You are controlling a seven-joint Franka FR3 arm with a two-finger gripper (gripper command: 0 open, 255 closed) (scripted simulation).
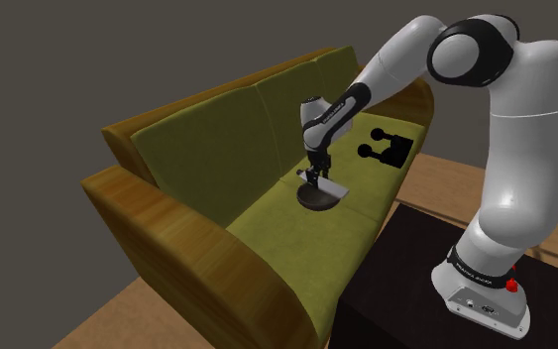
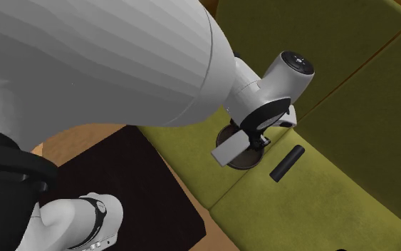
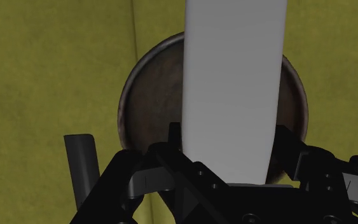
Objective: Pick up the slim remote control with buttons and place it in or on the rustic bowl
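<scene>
Wrist view: tool (image 3: 229, 156) pinching the pale grey remote (image 3: 231, 83) over the brown bowl (image 3: 125, 105).
Both black fingers clasp the plain slab's long sides, and it lies across the bowl's mouth; whether it touches the rim is unclear. The bowl rests on the olive sofa (image 1: 257, 129) seat, with a dark stick-shaped object (image 2: 285, 163) just beside it.
</scene>
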